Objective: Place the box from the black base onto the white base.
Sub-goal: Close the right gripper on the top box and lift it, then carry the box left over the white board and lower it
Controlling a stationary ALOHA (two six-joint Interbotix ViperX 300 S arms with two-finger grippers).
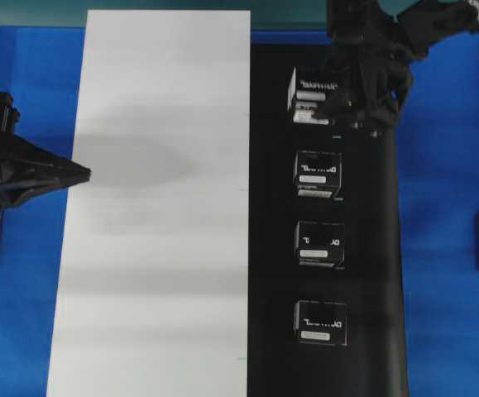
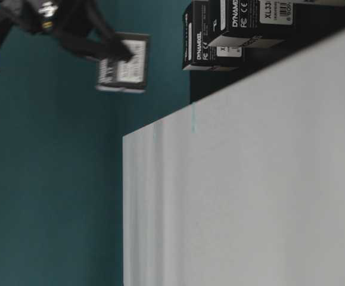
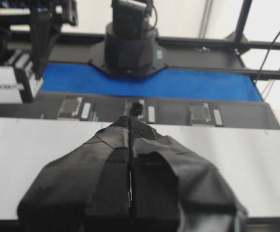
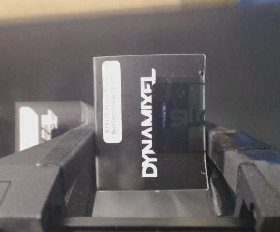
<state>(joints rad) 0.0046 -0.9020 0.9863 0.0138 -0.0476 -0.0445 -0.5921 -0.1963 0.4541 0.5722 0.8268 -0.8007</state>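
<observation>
The Dynamixel box (image 1: 313, 98), clamped in the right tool (image 1: 351, 99) and lifted off the black base (image 1: 371, 248) at upper right, next needs carrying left over the white base (image 1: 156, 207); the left tool (image 3: 130, 145) sits clenched.

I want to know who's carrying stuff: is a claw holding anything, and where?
The right claw holds one box by its two opposite sides.

3 boxes (image 1: 318, 246) on black base (image 1: 371, 265), right of white base (image 1: 156, 215).
</observation>
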